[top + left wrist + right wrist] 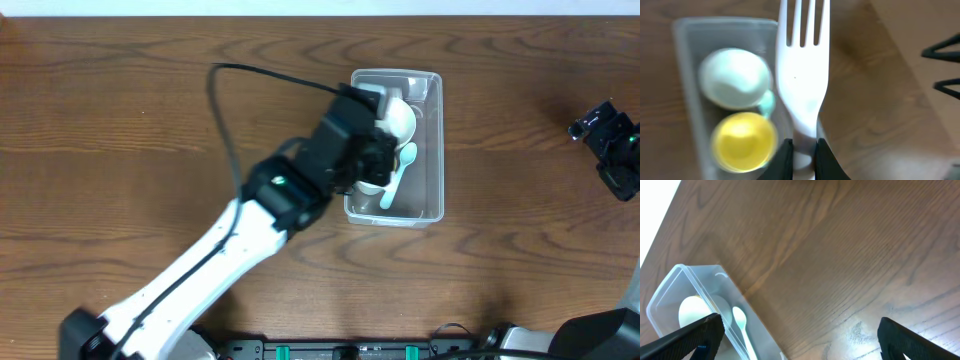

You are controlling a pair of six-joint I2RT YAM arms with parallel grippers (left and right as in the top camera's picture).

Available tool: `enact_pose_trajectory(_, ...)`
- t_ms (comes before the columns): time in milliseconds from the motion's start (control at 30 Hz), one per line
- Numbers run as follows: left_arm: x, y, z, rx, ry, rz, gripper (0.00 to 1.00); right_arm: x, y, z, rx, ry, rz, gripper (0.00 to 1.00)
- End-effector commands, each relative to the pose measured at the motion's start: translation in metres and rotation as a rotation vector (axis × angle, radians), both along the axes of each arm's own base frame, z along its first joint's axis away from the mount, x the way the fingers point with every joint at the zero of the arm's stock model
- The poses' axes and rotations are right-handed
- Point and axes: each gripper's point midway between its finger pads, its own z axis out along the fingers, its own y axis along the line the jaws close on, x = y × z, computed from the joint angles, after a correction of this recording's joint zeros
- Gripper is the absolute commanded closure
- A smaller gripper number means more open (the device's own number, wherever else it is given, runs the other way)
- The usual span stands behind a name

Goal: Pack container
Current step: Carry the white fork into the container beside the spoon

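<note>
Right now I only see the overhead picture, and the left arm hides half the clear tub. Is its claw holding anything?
Observer: Yes. The left wrist view shows the left claw shut on the handle of a white plastic fork.
Operator: Is anything in the tub under that arm?
Observer: A yellow bowl sits inside the tub, next to the white bowl you can already see.
Operator: And the other claw, far off at the right?
Observer: The right wrist view shows the right claw wide open and empty above the wooden table.
</note>
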Motion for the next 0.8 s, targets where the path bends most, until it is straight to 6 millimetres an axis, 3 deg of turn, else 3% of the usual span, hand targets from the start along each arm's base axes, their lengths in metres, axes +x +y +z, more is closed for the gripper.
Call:
enact_pose_trajectory(0, -0.004, -0.028, -0.030, 0.012, 0.100, -0.036, 0.94, 0.000, -0.002, 0.000, 0.003, -0.001, -0.011, 0.01)
enact_pose_trajectory(167, -0.015, -0.056, -0.083, 0.127, 0.156, -0.126, 0.94, 0.000, -0.002, 0.000, 0.003, -0.001, -0.011, 0.01)
enact_pose_trajectory(333, -0.014, -0.059, -0.126, 0.195, 0.221, -0.125, 0.94, 0.000, -0.002, 0.000, 0.003, -0.001, -0.011, 0.01)
enact_pose_trajectory(467, -0.012, -0.061, -0.150, 0.223, 0.255, -0.118, 0.94, 0.000, -0.002, 0.000, 0.003, -0.001, -0.011, 0.01)
enact_pose_trajectory(600, -0.011, -0.063, -0.157, 0.228, 0.260, -0.118, 0.94, 0.000, -0.002, 0.000, 0.003, -0.001, -0.011, 0.01)
enact_pose_trajectory(767, -0.004, -0.071, -0.145, 0.193, 0.227, -0.119, 0.94, 0.000, -0.002, 0.000, 0.003, -0.001, -0.011, 0.01)
